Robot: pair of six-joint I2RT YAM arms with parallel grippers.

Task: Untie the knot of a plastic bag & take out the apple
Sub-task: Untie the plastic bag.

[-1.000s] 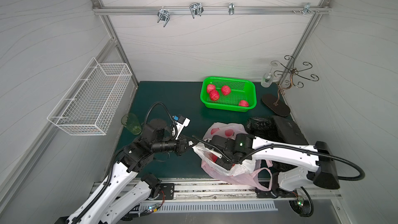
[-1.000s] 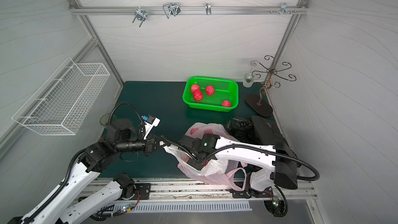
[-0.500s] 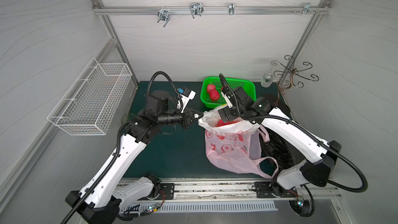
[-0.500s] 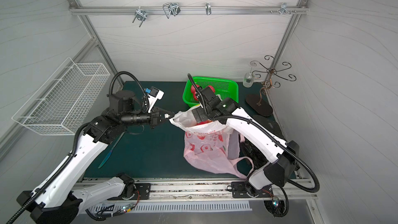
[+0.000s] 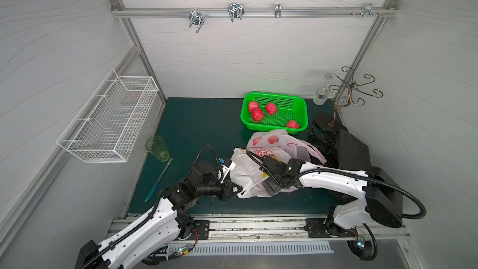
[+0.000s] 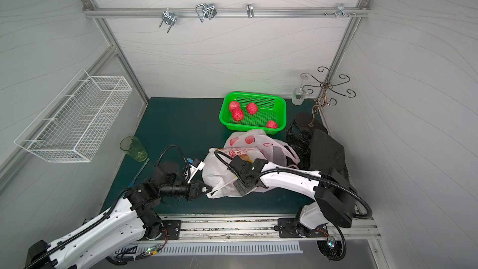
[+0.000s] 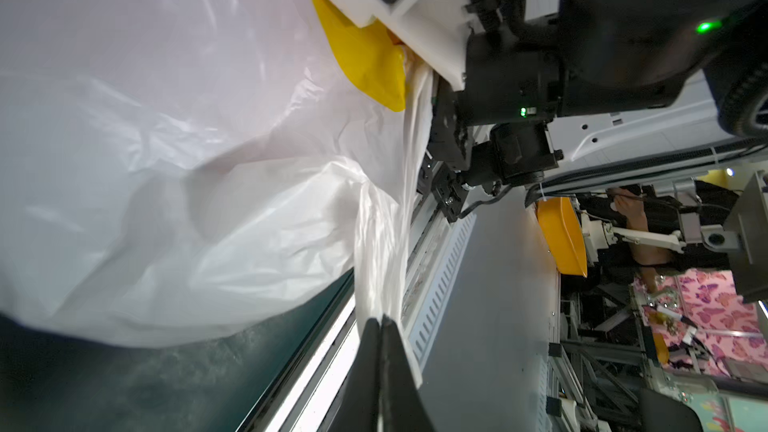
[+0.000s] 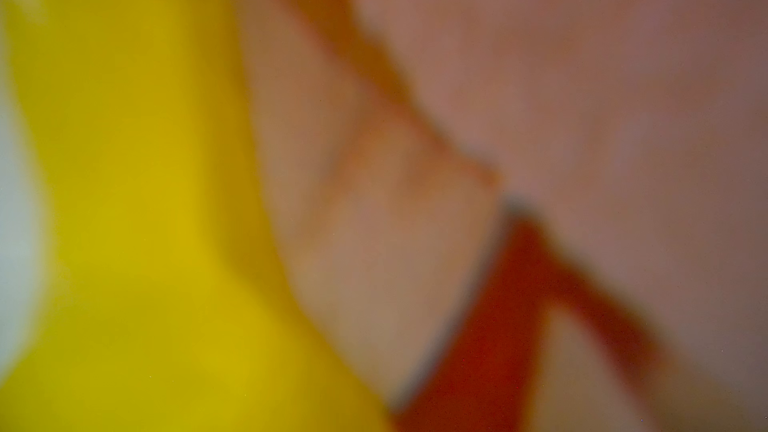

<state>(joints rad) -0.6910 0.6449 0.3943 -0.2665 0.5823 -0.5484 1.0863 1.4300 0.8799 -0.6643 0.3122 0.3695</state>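
Open worktop (image 5: 201, 125) stretches across the rear-left, between the green cup (image 5: 158, 148) and the green basket (image 5: 274, 99). The plastic bag (image 5: 243, 172), left arm (image 5: 165, 218) and right arm (image 5: 333, 179) crowd the front centre. A black heap (image 5: 353, 148) and hook stand (image 5: 326, 122) block the right side. A blue knife (image 5: 158, 180) lies along the left edge. A wire basket (image 5: 108, 117) juts from the left wall.

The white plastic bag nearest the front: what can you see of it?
The white plastic bag is thin, crinkled film with yellow and red print, slumped on the dark green mat. The left gripper is shut on a twisted strip of it; the right gripper sits close against its side. Another printed bag lies behind.
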